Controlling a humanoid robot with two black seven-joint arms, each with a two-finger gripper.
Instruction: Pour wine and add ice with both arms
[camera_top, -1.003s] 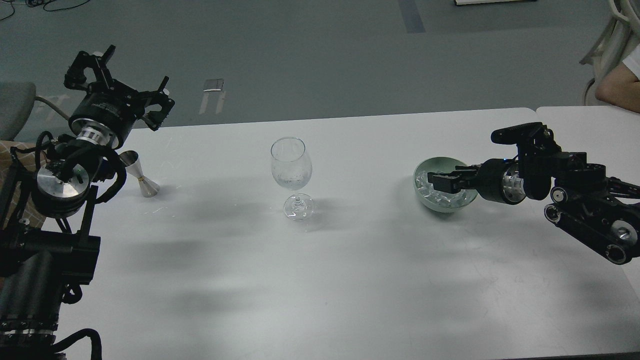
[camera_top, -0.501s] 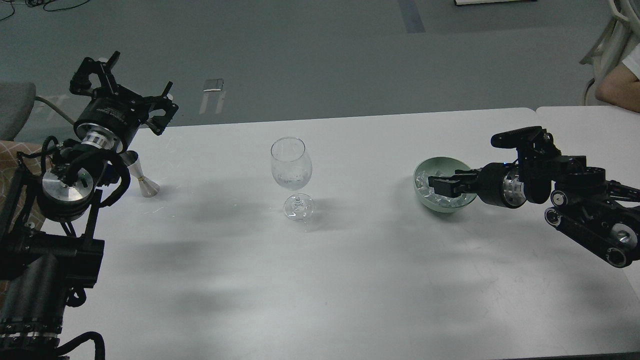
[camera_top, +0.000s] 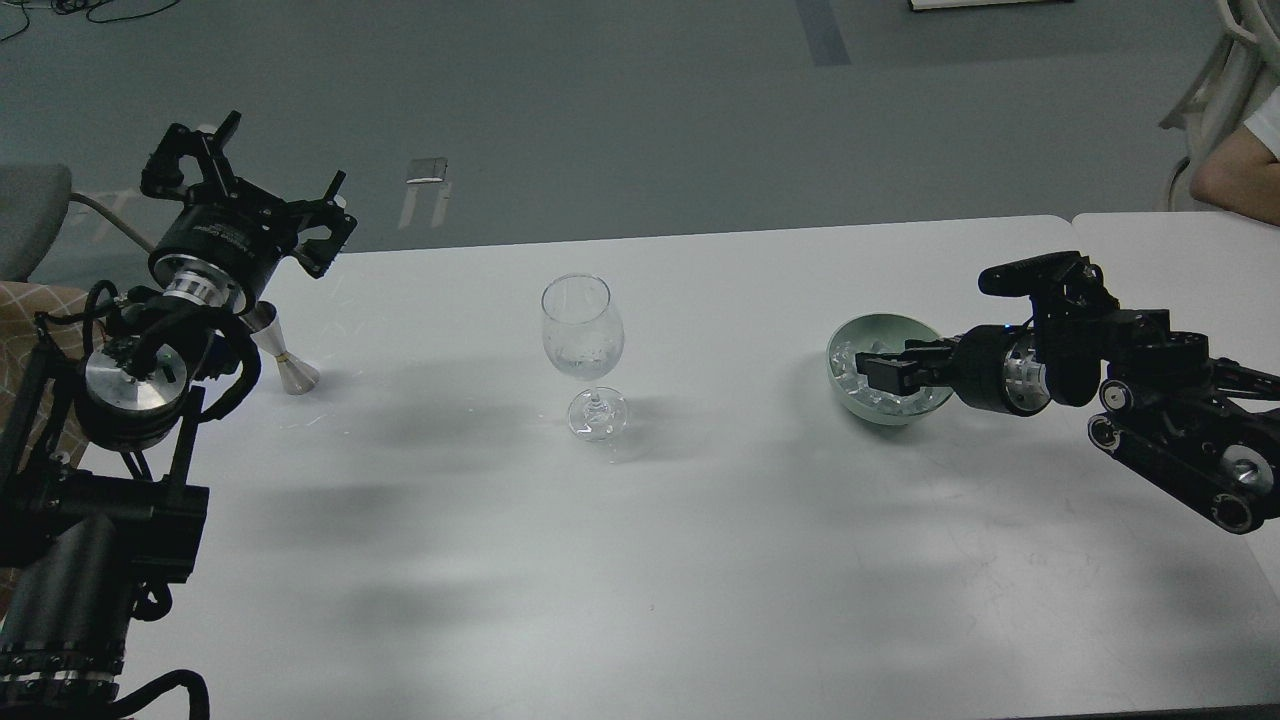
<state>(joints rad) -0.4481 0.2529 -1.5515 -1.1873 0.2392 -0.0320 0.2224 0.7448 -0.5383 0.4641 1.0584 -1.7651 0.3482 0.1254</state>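
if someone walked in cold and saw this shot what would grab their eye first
Probably the clear stemmed wine glass standing upright alone at the middle of the white table. Next, the right gripper reaching into the pale green bowl of clear ice cubes on the right. On the left, the left gripper is raised with its fingers spread, above a small silver metal jigger.

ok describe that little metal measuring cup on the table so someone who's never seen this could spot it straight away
Start at the white table and find the wine glass near its middle. Go left toward the left gripper; just below it stands the jigger. It is the only metal piece there: small, silver, hourglass-shaped, pinched at the waist.
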